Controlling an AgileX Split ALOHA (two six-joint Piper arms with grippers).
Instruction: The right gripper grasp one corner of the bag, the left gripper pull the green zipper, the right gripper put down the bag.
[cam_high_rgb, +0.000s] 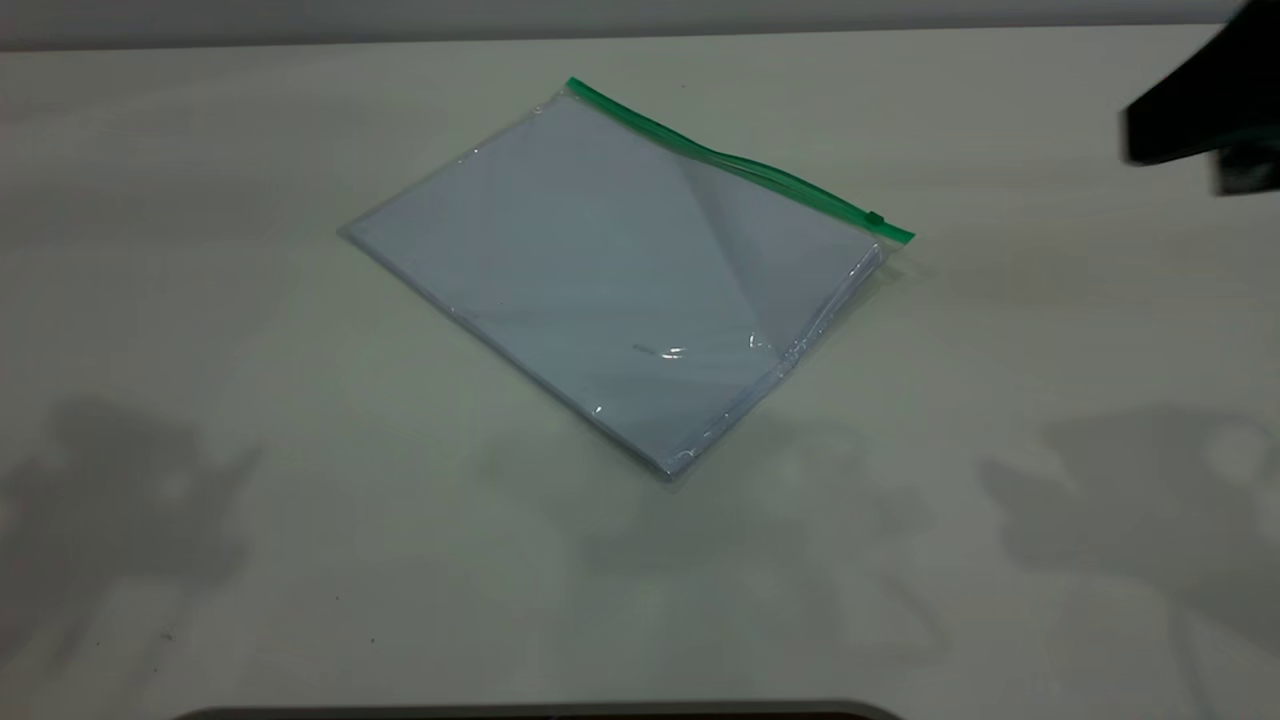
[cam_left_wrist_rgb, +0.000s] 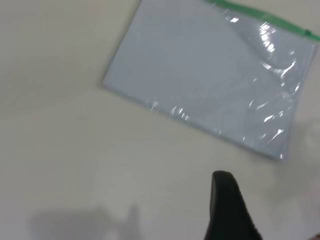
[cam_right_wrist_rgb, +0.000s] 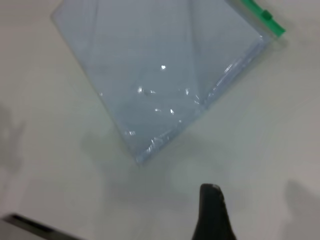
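The bag (cam_high_rgb: 620, 270) lies flat on the white table, clear plastic over white-bluish sheets. The green zipper (cam_high_rgb: 740, 165) runs along its far long edge, with the slider tab (cam_high_rgb: 875, 218) near the right end, by the corner (cam_high_rgb: 903, 238). A dark part of the right arm (cam_high_rgb: 1200, 110) shows at the far right, apart from the bag. My right gripper (cam_right_wrist_rgb: 265, 215) hovers off the bag's right end; only one finger (cam_right_wrist_rgb: 210, 215) shows. My left gripper (cam_left_wrist_rgb: 272, 210) hovers off the bag (cam_left_wrist_rgb: 210, 80); only one finger (cam_left_wrist_rgb: 227, 205) shows. Both hold nothing.
The white table (cam_high_rgb: 250, 420) surrounds the bag on all sides. A dark edge (cam_high_rgb: 540, 712) runs along the table's near side. Arm shadows fall on the near left and near right of the table.
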